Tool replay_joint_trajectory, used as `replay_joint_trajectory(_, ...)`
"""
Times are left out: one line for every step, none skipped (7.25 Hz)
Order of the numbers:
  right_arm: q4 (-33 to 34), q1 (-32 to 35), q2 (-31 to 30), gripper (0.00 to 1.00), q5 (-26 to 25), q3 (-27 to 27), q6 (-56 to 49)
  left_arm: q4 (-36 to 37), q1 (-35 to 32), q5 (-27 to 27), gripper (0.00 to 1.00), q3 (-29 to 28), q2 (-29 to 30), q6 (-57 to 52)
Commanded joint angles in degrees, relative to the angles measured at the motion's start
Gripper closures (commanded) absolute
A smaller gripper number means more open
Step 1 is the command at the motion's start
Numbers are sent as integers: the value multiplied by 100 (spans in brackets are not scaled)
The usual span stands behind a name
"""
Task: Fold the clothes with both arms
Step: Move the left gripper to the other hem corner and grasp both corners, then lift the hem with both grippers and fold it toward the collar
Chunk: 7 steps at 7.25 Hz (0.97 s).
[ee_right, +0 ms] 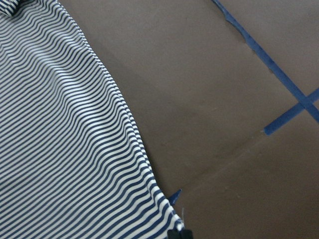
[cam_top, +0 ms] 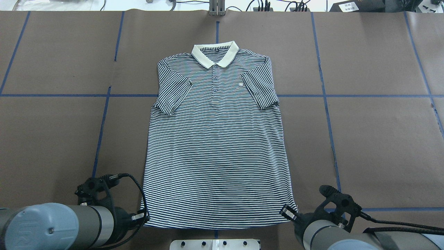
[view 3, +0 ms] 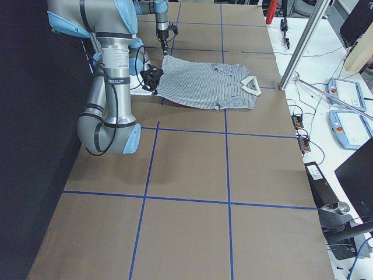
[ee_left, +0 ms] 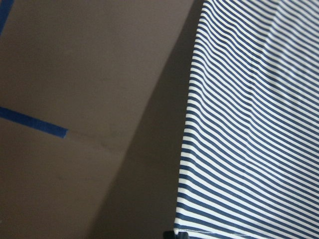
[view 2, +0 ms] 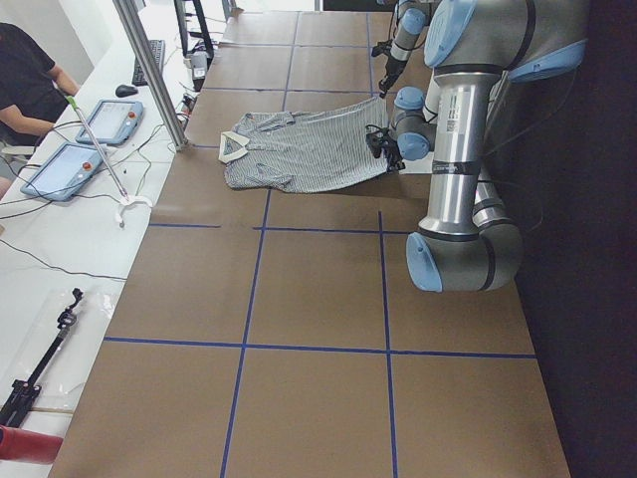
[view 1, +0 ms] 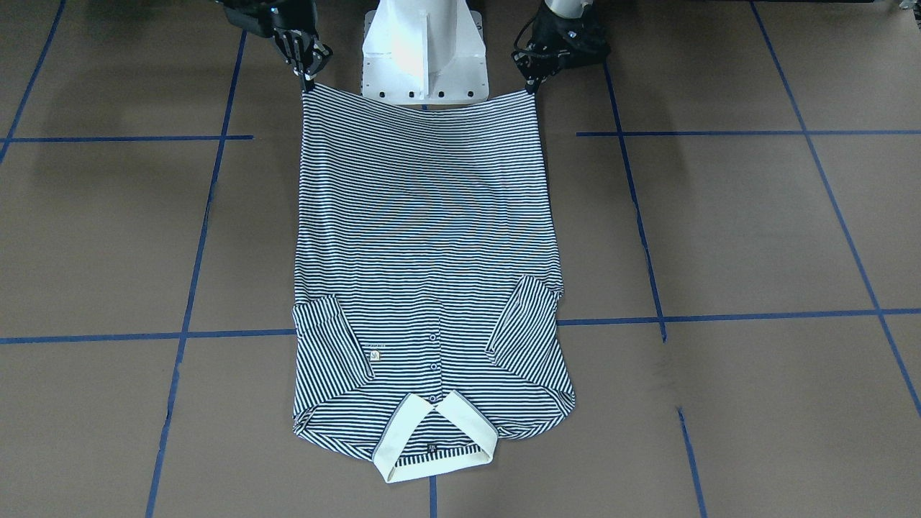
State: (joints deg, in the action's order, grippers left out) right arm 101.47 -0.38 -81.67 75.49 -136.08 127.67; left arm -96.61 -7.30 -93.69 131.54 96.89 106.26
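Observation:
The striped polo shirt [view 1: 432, 252] lies face up on the brown table, collar [cam_top: 215, 55] at the far side, both sleeves folded in over the chest. Its hem is at the robot's side, stretched between the two grippers. My left gripper [view 1: 532, 88] is shut on the hem corner on my left [cam_top: 145, 217]. My right gripper [view 1: 308, 80] is shut on the other hem corner [cam_top: 290, 211]. Both corners look slightly raised off the table. In the left wrist view the shirt's edge [ee_left: 199, 149] runs down to the fingertip; the right wrist view shows its edge [ee_right: 124, 129] doing the same.
The white pedestal base [view 1: 424, 50] stands just behind the hem, between the arms. Blue tape lines [cam_top: 326, 104] cross the brown table cover. In the exterior left view a person [view 2: 25, 80] sits beyond the far edge beside tablets [view 2: 65, 164] and a metal post [view 2: 149, 70].

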Motion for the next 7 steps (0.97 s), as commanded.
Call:
replay_joint_trajectory(-13, 545, 19, 100, -8, -120, -206, 186, -471, -105, 100, 233, 171, -87)
replay_joint_trajectory(-22, 757, 211, 100, -8, 19, -808, 204, -944, -105, 100, 93, 382, -584)
replay_joint_trajectory(-14, 1281, 692, 100, 27, 334, -1484, 204, -1392, -96, 100, -544, 836, -1050)
replay_joint_trajectory(-22, 1878, 1036, 100, 314, 868, -2074, 195, -1867, -105, 100, -1281, 1406, -1498)
replay_joint_trajectory(-22, 2545, 1579, 100, 866, 1613, -2854, 91, -2193, -96, 100, -1715, 1560, -1972)
replay_joint_trajectory(-31, 3135, 1906, 100, 1297, 2290, -3532, -136, -2614, -105, 100, -2137, 1796, -2264)
replay_joint_trajectory(-492, 3523, 2066, 100, 1397, 2975, -4122, -496, -2923, -96, 100, -2881, 2129, -2380)
